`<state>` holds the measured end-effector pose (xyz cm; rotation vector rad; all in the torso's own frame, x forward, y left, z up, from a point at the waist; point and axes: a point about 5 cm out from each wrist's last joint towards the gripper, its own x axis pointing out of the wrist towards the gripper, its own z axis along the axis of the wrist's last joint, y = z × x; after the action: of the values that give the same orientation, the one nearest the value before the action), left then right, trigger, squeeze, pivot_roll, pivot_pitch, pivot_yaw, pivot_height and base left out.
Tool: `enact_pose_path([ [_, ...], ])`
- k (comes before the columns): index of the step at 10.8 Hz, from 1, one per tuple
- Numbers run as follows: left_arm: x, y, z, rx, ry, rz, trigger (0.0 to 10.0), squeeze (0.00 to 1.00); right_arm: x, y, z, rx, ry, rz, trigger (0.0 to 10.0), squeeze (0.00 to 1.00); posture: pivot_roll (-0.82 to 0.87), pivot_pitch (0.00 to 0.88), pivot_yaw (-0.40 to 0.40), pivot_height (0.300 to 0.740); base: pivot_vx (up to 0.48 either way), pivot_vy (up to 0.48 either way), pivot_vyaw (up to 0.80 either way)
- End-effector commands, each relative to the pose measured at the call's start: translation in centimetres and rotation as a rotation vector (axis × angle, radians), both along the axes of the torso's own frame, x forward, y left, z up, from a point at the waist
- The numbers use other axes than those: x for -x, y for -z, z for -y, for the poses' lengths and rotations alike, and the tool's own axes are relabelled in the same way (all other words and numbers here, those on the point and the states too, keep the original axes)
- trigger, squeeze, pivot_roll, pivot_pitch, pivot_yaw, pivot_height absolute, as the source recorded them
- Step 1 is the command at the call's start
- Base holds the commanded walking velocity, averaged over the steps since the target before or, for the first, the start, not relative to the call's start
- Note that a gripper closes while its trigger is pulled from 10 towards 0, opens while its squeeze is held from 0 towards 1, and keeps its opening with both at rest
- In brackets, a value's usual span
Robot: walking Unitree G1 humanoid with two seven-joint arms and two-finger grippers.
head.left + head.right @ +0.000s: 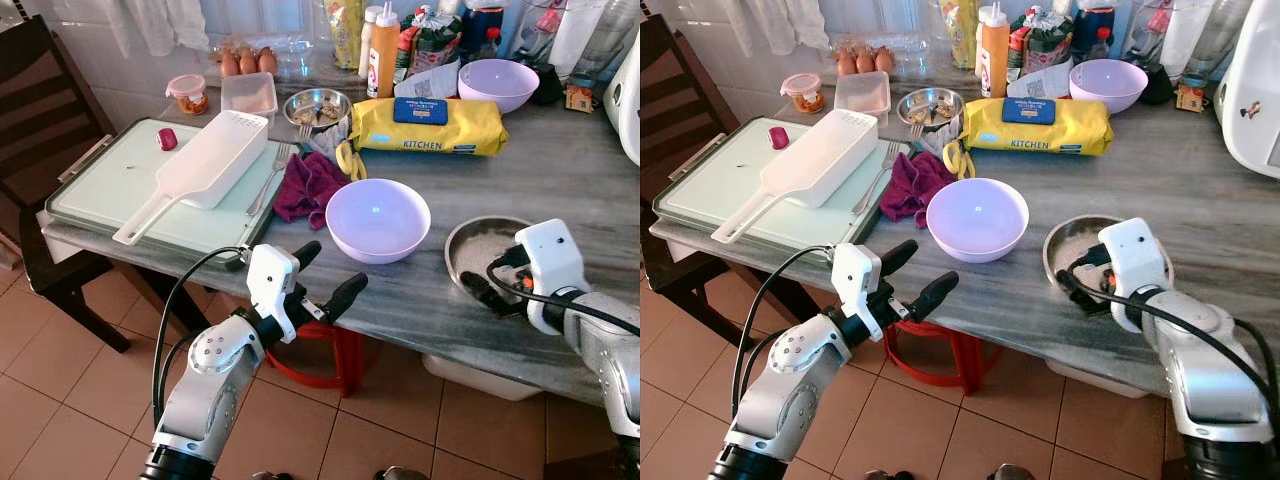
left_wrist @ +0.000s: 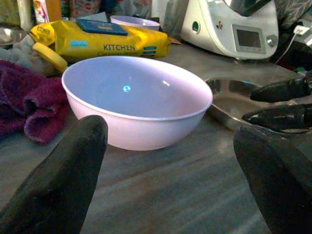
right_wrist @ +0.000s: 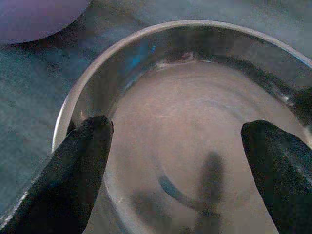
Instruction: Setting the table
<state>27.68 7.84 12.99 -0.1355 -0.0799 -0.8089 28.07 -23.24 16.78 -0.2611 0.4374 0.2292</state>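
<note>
Steel plate point(image 1: 478, 243) under spread right claw point(image 3: 178, 161), lilac bowl point(image 1: 377, 218) before spread left claw point(image 1: 325, 272), maroon cloth point(image 1: 305, 185) beside

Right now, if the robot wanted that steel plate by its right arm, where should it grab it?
Probably at the raised rim of the steel plate, on the side nearest the table edge. The plate lies flat and shallow, so only the thin rim offers a hold. The right tool hangs open above it, one finger at the rim.

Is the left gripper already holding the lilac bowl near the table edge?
No: the left gripper hangs open in front of the table edge, short of the lilac bowl, fingers apart and touching nothing.
</note>
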Motion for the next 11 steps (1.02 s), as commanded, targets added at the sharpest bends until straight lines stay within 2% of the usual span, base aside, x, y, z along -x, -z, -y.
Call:
enact_pose_path([
  [1,0.1,0.0,-0.1,-0.022,0.003,0.002,10.0,0.00,0.0,-0.2,-0.4,-0.023,-0.016,-0.011,10.0,0.00,-0.23,0.133,0.058,0.740,0.000,0.000,0.00],
  [5,0.1,0.3,0.0,-0.027,-0.004,-0.004,10.0,0.00,-0.6,-0.8,-1.6,-0.093,-0.042,0.007,10.0,0.00,-0.23,0.135,0.053,0.740,0.000,0.000,0.00],
  [7,0.1,0.3,0.0,-0.027,-0.009,-0.005,10.0,0.00,-1.2,-1.2,-2.8,-0.149,-0.064,0.019,10.0,0.00,-0.23,0.140,0.052,0.740,0.000,0.000,0.00],
  [10,0.1,0.3,0.1,-0.028,-0.006,-0.006,10.0,0.00,-2.0,-1.3,-4.0,-0.173,-0.088,0.030,10.0,0.00,-0.23,0.142,0.052,0.740,0.000,0.000,0.00],
  [11,0.2,0.2,0.1,-0.028,-0.007,-0.005,10.0,0.00,-2.2,-1.5,-4.0,-0.150,-0.087,0.040,10.0,0.00,-0.22,0.141,0.052,0.740,0.000,0.000,0.00],
])
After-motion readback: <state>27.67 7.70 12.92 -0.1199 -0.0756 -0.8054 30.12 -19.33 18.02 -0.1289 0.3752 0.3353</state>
